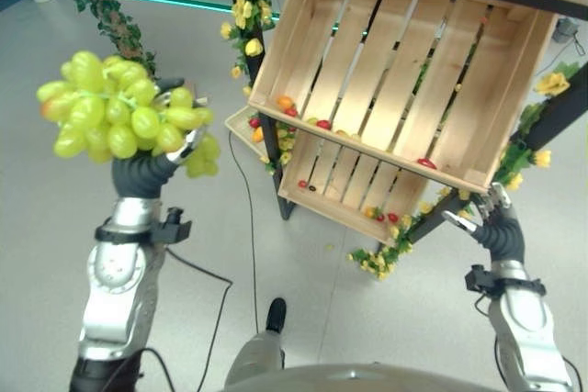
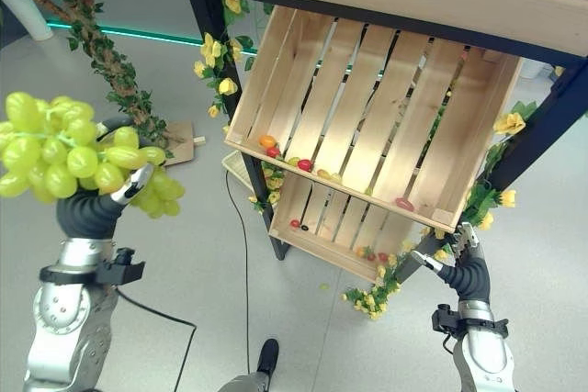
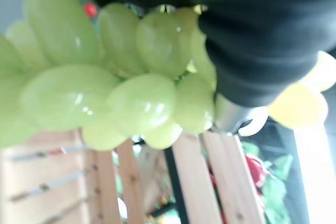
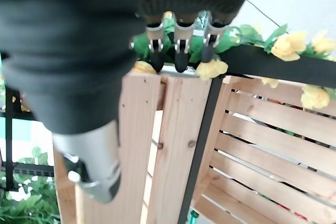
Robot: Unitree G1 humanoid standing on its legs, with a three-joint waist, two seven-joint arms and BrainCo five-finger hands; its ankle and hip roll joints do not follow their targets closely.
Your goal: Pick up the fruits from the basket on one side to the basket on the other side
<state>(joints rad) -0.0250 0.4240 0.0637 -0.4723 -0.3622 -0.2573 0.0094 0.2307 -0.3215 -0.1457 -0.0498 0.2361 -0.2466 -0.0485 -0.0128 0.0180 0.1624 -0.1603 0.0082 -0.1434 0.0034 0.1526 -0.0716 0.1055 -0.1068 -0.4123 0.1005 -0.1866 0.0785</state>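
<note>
Well, over on the left, the left robot hand [image 1: 175, 135] is raised high with its fingers curled round a bunch of green grapes [image 1: 115, 107], the fruit bulging out on the far side of the hand from the crates and a few grapes dangling just below its fingers. Off to the right of that hand, well apart from it, tilts the upper wooden crate [image 1: 404, 61], with small fruits [image 1: 312, 119] lying along its low front edge. Beneath it sits the lower wooden crate [image 1: 354, 185], a few little fruits [image 1: 386, 216] in there too. Further right, the right robot hand [image 2: 455, 259] hangs near the upper crate's lower corner, fingers fairly straight and spread, holding nothing. So I'd call it mid-carry: the grapes are lifted but not yet set down, and plenty of small fruit looks left to move.
</note>
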